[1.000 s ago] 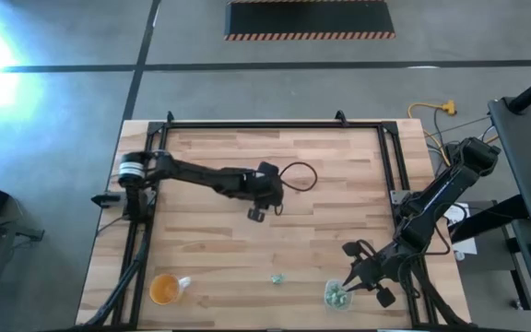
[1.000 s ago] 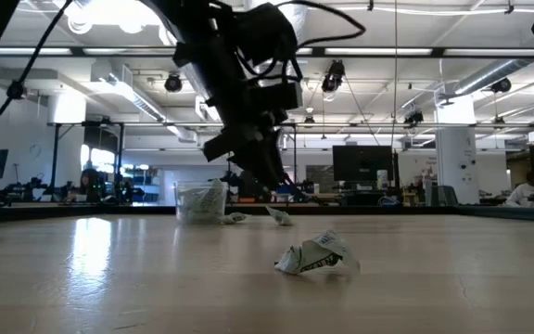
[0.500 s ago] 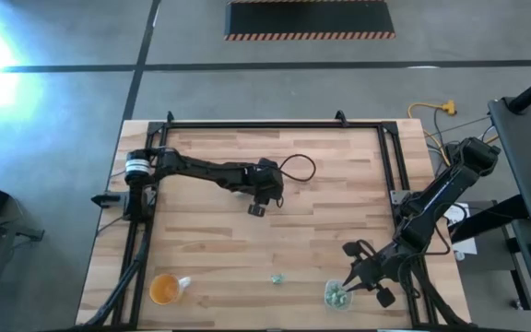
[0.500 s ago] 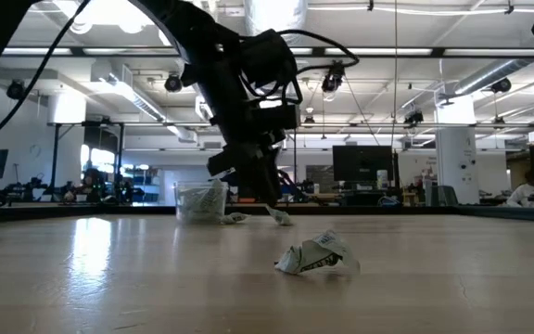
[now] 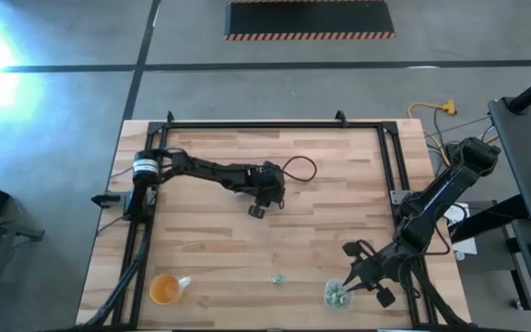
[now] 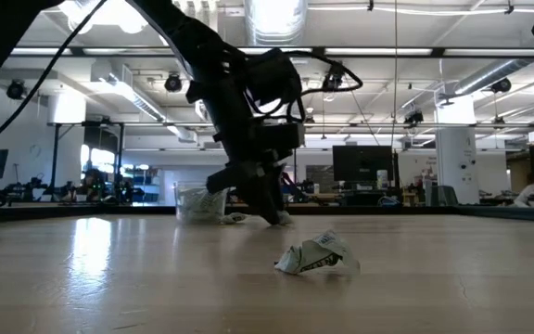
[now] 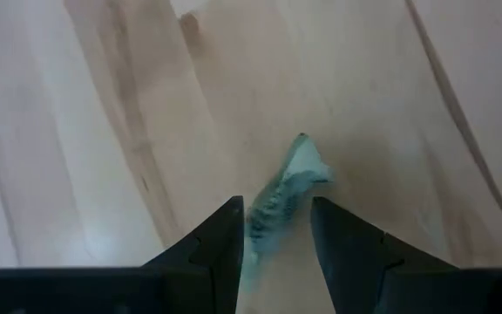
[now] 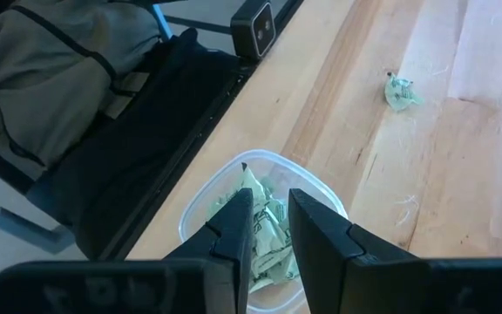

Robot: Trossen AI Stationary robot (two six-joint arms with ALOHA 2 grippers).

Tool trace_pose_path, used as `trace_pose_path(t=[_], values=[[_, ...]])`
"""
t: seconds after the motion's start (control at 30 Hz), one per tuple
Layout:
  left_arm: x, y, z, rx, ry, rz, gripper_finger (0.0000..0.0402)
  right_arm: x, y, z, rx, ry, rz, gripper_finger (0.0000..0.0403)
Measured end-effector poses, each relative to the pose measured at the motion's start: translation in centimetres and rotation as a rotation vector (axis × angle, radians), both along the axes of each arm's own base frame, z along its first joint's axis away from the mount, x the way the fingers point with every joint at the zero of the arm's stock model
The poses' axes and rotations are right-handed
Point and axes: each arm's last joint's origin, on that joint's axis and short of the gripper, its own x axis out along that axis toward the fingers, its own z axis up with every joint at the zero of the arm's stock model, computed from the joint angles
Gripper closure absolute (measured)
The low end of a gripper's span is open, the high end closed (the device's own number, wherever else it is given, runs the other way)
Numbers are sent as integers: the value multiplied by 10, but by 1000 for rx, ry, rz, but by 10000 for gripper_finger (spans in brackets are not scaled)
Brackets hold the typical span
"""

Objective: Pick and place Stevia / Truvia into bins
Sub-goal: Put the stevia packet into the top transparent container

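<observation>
We look down on the pale planked wooden table (image 5: pixel 275 175) inside its black frame, where much is too small to read. The left arm reaches to the table's middle, and its left gripper (image 7: pixel 274 228) stands just above the wood with its two dark fingers a little apart on either side of a crumpled pale green and white paper packet (image 7: pixel 279 199); whether the fingers touch the paper we cannot tell, and the print on it is too blurred to read. From above that packet is hidden under the gripper. The right gripper (image 8: pixel 270 228) hangs at the near right corner over a clear plastic cup with a squarish rounded rim (image 8: pixel 207 194) that is heaped with green and white packets, its fingers a narrow gap apart and apparently holding a packet. An orange-tinted round cup (image 5: pixel 163 290) stands near the front left corner. One more crumpled packet (image 5: pixel 276 277) lies alone on the wood between the two cups, its lettering illegible.
</observation>
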Motion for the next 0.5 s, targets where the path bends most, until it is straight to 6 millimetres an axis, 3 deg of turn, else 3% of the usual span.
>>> trace_pose_path(t=[0.17,0.5], values=[[1,4,-1,-7,-15,22,292,0,0,0,0,0,0,335],[-1,5,-1,-5,-11,38,395,-1,-2,-3,-13,-2,-14,335]])
